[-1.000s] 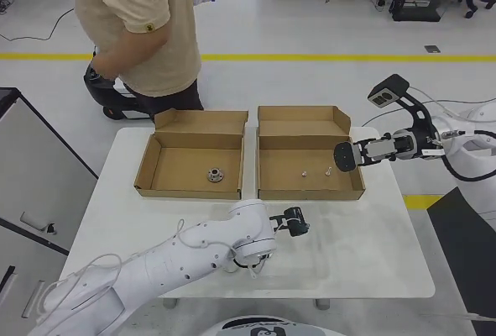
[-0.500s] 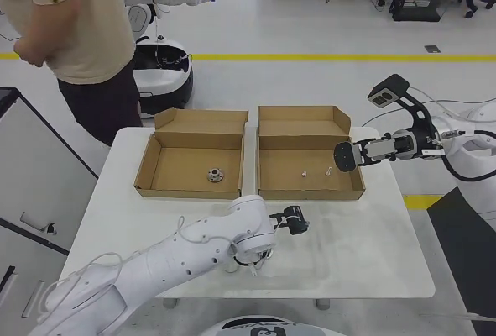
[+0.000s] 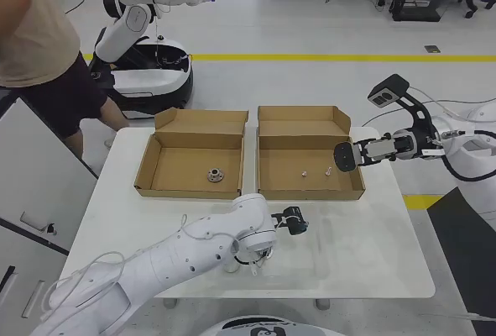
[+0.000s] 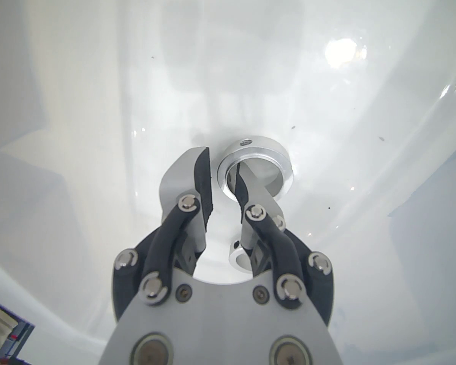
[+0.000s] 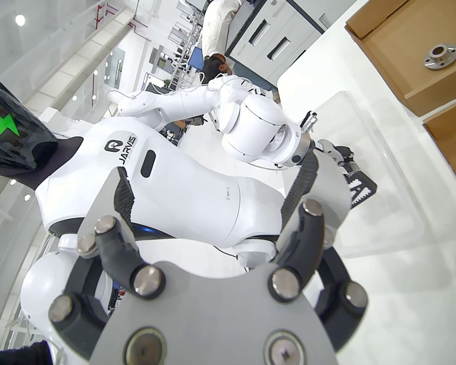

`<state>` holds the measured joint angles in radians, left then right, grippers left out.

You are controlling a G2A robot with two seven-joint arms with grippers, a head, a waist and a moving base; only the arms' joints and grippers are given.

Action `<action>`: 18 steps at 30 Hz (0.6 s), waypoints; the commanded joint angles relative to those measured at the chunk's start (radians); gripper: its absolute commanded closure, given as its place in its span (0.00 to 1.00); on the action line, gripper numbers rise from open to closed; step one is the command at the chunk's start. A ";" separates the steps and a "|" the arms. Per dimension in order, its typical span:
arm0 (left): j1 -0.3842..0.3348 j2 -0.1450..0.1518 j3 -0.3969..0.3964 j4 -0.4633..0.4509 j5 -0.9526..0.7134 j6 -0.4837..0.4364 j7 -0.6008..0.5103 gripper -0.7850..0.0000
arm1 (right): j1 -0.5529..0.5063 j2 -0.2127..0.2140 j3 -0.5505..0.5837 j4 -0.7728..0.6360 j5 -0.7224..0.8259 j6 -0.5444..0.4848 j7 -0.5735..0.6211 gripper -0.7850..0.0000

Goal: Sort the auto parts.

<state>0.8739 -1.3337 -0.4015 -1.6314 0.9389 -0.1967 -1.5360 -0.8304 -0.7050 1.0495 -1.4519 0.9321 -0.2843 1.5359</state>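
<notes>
So the left gripper (image 4: 220, 165) is parked low over the near-middle of the table (image 3: 365, 260), down inside a clear tray (image 5: 338, 94). In the left wrist view a silver ring (image 4: 254, 165) is seen lying flat on the tray floor, right at the fingertips. One finger is dipped into the ring's hole and the other is set just outside its wall, so the wall is straddled. The fingers are only a little apart, and a thin gap seems to be left between the outer pad and the metal, so nothing is clamped yet. A second ring (image 4: 237, 256) is tucked under the gripper, just beside the first and closer to the wrist.

From the top view, the left gripper (image 3: 294, 220) is found just near of the two cardboard boxes. A flange (image 3: 215, 175) is sat in the left box (image 3: 189, 193), and a small bolt (image 3: 304, 175) plus a second small bolt (image 3: 325, 171) are laid in the right box (image 3: 310, 195).

The right gripper (image 3: 346, 156) is held above the right box's right edge, fingers spread wide with nothing gripped (image 5: 216, 172).
</notes>
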 commanded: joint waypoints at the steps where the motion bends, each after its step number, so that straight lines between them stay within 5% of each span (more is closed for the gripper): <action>1: -0.002 -0.002 0.001 0.007 0.002 0.000 0.000 0.73 | 0.000 0.000 0.000 0.000 0.000 0.000 0.000 0.00; 4: -0.004 -0.005 0.002 0.016 0.004 -0.002 0.002 0.78 | 0.000 0.000 0.000 0.000 0.000 0.000 0.000 0.00; 8: -0.006 -0.009 0.001 0.024 0.005 -0.002 0.004 1.00 | 0.000 0.000 0.000 0.000 0.000 0.000 0.000 0.00; 18: 0.012 0.013 -0.084 -0.075 -0.021 0.035 0.000 1.00 | 0.000 0.000 0.000 0.000 0.000 0.000 0.000 0.00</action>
<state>0.8818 -1.3259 -0.4697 -1.6844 0.9172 -0.1709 -1.5321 -0.8304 -0.7050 1.0495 -1.4519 0.9321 -0.2843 1.5359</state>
